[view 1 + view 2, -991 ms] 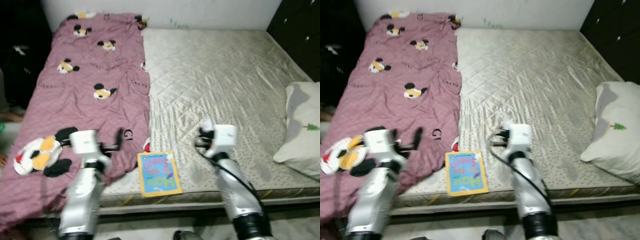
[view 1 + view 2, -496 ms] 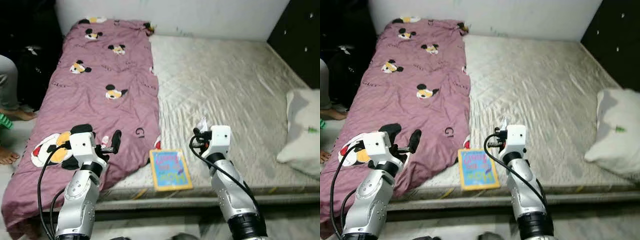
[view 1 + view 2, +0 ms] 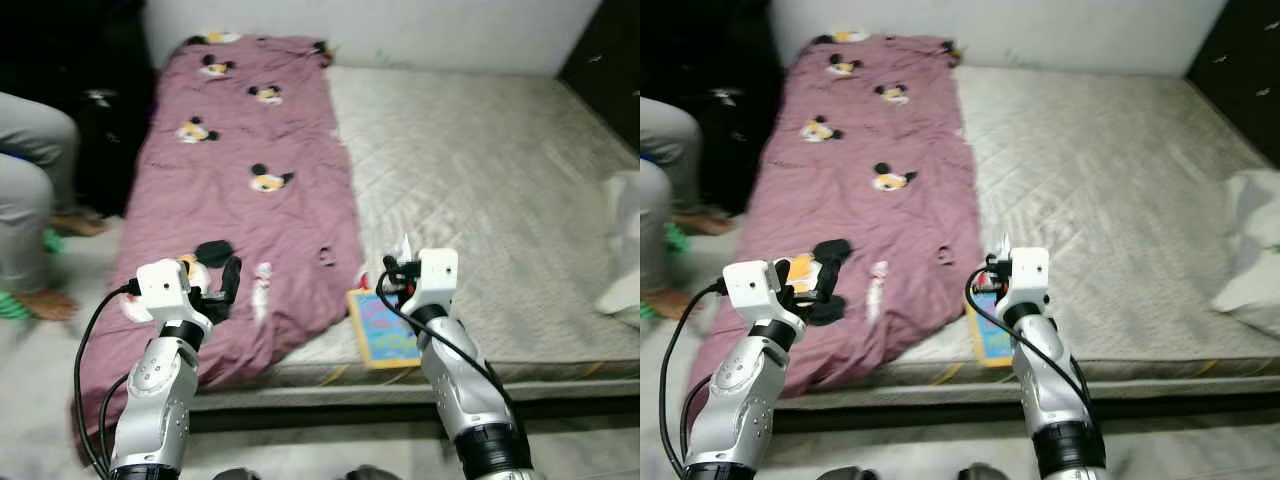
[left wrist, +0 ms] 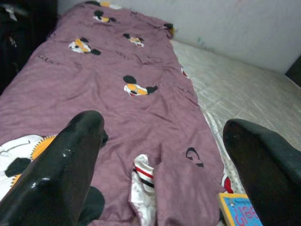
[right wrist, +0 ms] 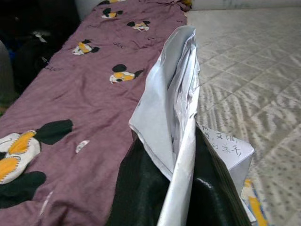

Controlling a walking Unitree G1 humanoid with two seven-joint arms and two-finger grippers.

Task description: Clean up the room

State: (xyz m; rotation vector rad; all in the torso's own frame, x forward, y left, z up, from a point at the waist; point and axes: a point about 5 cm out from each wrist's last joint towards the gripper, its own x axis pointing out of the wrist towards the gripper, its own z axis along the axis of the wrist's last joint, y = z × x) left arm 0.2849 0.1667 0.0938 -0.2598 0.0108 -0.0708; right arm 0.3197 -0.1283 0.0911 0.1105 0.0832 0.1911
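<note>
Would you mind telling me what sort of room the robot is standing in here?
Most likely a bedroom: a wide bare mattress, a purple cartoon-mouse blanket spread along one side, and a white pillow at the other edge.

The bed lies ahead at twelve o'clock, its mattress running away toward the wall. A blanket covers its left strip, from ten to eleven o'clock, draping over the near left edge. A book rests on the near edge just right of the blanket. A pillow sits at two o'clock. A seated person's legs are at nine o'clock, beside the bed.
</note>
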